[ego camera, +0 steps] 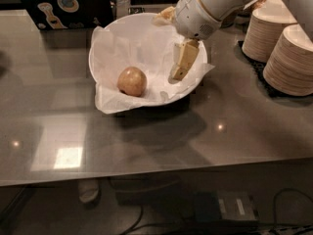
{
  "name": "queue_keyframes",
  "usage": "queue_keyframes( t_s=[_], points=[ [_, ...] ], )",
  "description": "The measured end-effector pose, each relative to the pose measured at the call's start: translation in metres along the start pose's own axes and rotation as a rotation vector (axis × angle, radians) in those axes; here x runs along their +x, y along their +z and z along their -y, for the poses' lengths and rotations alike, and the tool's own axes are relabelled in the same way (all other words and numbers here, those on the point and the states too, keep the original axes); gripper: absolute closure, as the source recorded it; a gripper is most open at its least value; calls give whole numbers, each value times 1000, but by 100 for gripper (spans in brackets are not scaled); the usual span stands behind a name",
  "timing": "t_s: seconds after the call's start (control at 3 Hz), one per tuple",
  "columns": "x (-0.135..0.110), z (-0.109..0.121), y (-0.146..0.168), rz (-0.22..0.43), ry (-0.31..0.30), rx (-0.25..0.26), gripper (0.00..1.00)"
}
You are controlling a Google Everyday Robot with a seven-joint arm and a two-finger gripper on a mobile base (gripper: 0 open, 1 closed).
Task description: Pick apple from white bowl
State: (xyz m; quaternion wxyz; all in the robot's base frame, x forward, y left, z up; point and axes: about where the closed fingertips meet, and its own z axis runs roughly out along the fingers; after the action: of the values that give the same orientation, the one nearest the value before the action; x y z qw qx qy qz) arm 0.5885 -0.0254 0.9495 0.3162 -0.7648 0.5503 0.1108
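Now we see the gripper (181, 66) over the white bowl (142, 35), at three o'clock from the apple (132, 81), apart from it; its claw is spread.

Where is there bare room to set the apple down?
Free: table front, between bowl and near edge; also left of the bowl. Crowded: right, by the stacks. The gripper hangs in the bowl, right of the apple.

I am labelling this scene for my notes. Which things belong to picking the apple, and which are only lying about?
For the job: apple, white bowl, tool above the bowl's right side.
Lying about: stacks of paper bowls at right, black box with stickers at the back.
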Motion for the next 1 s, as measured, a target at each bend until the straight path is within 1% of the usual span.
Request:
queue_keyframes(
  t_s=[0.33, 0.67, 1.0],
  points=[
    [-5, 4, 9, 54, -29, -21, 16],
    [-9, 6, 19, 91, -51, -48, 19],
    [-12, 6, 30, 112, -67, -81, 26]
  ],
)
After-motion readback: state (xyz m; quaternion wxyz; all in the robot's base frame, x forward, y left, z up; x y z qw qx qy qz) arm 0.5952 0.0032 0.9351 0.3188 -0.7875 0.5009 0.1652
